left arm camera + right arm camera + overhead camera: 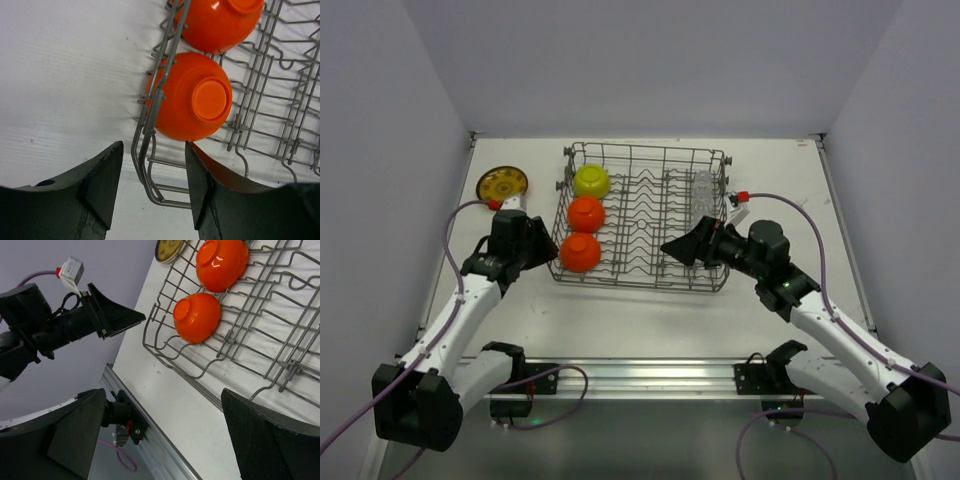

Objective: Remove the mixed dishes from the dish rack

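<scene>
Dish rack point(645, 275) holds yellow-green bowl point(591, 180), two upturned orange bowls point(582, 232), clear glasses point(704, 190); patterned plate point(502, 184) on table outside; left gripper point(152, 187) jaws apart just outside rack rim, right gripper point(165, 435) wide apart, empty.

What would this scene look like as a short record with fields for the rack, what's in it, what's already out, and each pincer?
rack: grey wire dish rack on the table
inside: yellow-green bowl, two orange bowls upside down, clear glasses
out: patterned plate left of the rack
left pincer: open, just outside the rack's corner wall near the nearest orange bowl
right pincer: open, empty
</scene>
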Motion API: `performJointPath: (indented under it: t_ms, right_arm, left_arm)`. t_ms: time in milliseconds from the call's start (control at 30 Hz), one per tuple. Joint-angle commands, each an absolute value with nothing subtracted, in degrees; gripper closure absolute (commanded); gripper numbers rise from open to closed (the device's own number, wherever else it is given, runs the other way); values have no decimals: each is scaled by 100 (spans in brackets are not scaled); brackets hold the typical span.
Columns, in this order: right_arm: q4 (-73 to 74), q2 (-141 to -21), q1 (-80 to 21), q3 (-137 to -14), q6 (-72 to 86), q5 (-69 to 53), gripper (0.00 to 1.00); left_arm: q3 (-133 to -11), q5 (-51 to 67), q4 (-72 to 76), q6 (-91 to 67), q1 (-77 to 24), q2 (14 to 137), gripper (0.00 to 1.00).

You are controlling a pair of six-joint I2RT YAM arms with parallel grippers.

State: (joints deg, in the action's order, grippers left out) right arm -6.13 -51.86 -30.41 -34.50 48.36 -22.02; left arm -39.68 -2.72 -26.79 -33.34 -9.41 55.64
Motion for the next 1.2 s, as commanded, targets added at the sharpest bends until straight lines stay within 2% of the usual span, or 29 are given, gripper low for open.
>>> performJointPath:
  t_ms: [0, 33, 100, 233, 433, 600, 967, 1167]
  right_arm:
    - [-299, -5256, -3155, -3867, 4421, -1846, 1]
    - [-229, -5247, -3164, -3876, 4377, -1837, 1]
    - [-176, -5230, -3164, -3876, 4263, -1837, 1]
    - [-149, -5133, -3164, -3850, 4087, -1872, 1]
    - [-88, -5369, -3173, -4043, 3964, -1951, 1]
    - [-543, -6081, -3331, -4254, 4367, -1995, 1]
    - [-1028, -7926, -3779, -5324, 5089, -1732, 1]
    - [-976, -9069, -3990, -6036, 5361, -1521, 4]
  left_arm:
    - [-4210, -193, -2935, -3067, -1107, 5976, 44]
    - [-4219, -219, -2962, -3076, -1134, 6046, 50]
    - [-4245, -360, -3014, -3111, -1143, 6240, 51]
    - [-4298, -422, -3076, -3138, -1151, 6451, 69]
    - [-4280, -440, -3120, -3199, -1222, 6311, 81]
    - [-4254, -247, -3111, -3190, -1266, 6231, 92]
    - [-4113, -97, -3155, -3278, -1327, 5994, 100]
    - [-4026, -88, -3208, -3392, -1336, 5845, 100]
